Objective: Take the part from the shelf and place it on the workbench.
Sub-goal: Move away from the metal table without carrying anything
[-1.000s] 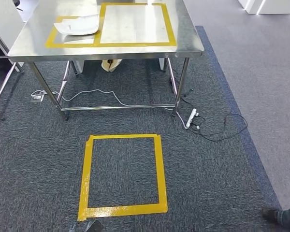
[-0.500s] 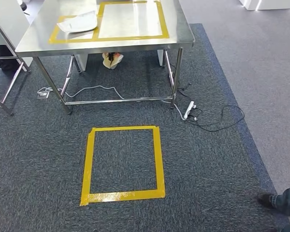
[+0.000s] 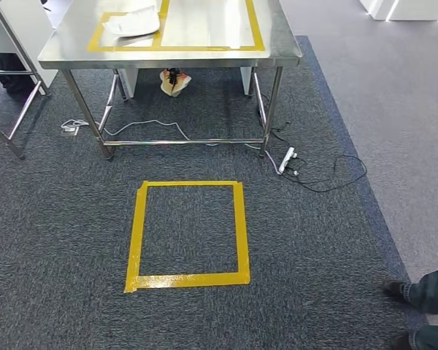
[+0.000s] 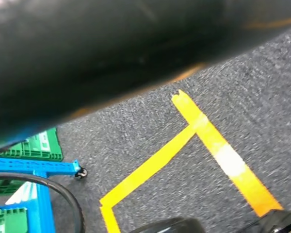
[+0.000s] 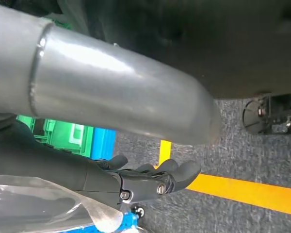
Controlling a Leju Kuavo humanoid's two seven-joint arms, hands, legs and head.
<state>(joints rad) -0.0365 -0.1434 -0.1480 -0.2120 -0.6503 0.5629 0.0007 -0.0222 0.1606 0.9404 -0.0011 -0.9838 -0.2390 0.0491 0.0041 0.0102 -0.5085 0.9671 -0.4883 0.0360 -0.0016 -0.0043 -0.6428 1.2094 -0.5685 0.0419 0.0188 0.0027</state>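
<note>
From the head view, the steel workbench [image 3: 170, 57] stands far ahead, a white part [image 3: 131, 24] already lying inside its left taped outline; a yellow floor square [image 3: 187, 232] lies near.

The left wrist view gives carpet and tape; the left hand's state I cannot tell.

In the right wrist view the right hand [image 5: 151, 179] has fingers extended over clear plastic wrapping [image 5: 45, 206]; whether it grips that, I cannot tell. A loose hold could let the load slip while walking.

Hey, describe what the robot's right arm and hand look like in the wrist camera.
The right arm is dark grey to black, beside a smooth silver metal tube with a visible ring seam and a rounded end. The right hand is dark grey to black, with slim fingers fastened by small silver screws.
</note>
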